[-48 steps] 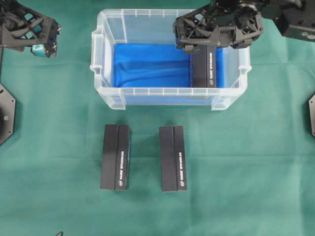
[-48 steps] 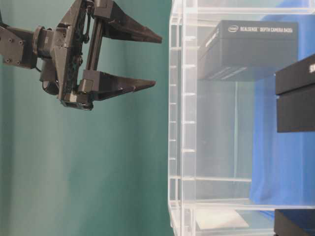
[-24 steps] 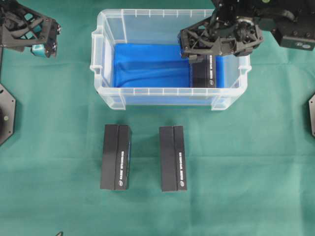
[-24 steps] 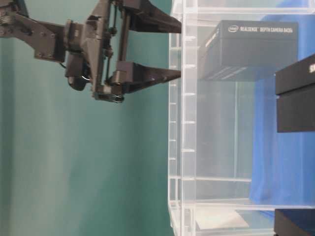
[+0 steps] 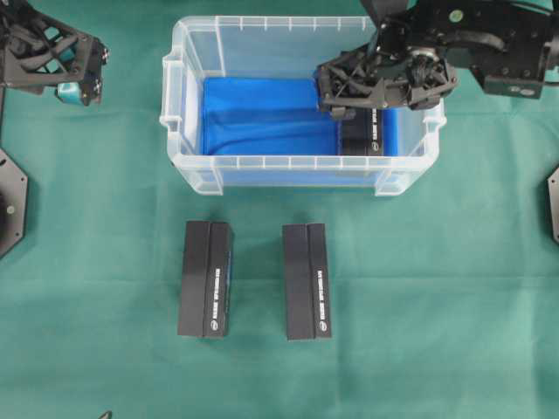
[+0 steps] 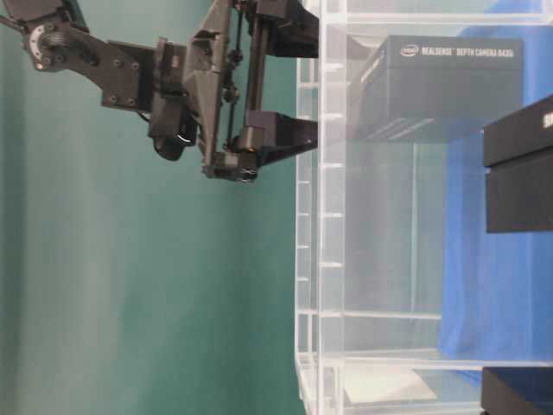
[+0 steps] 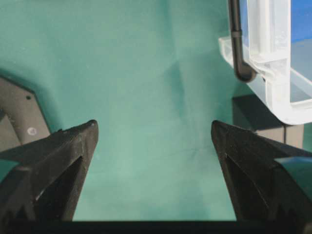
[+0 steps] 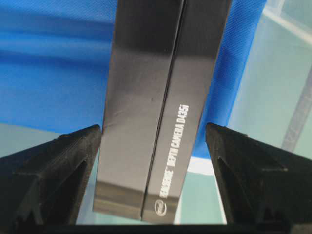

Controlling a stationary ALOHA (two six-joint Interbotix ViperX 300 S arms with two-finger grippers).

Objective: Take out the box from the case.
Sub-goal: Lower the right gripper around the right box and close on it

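Note:
The case is a clear plastic bin with a blue lining, standing at the top middle of the green cloth. A long black box with white lettering lies inside it along the right side. My right gripper reaches down over the box's far end with its jaws open. In the right wrist view the box lies between the two fingers of the right gripper, with a small gap on each side. My left gripper hangs open over bare cloth, left of the case.
Two more black boxes lie side by side on the cloth in front of the case. Black base plates sit at the left and right edges. The case's walls close in around the right gripper.
My right gripper has moved toward the case and down into it, so its open fingers now straddle the box. The left arm has stayed still.

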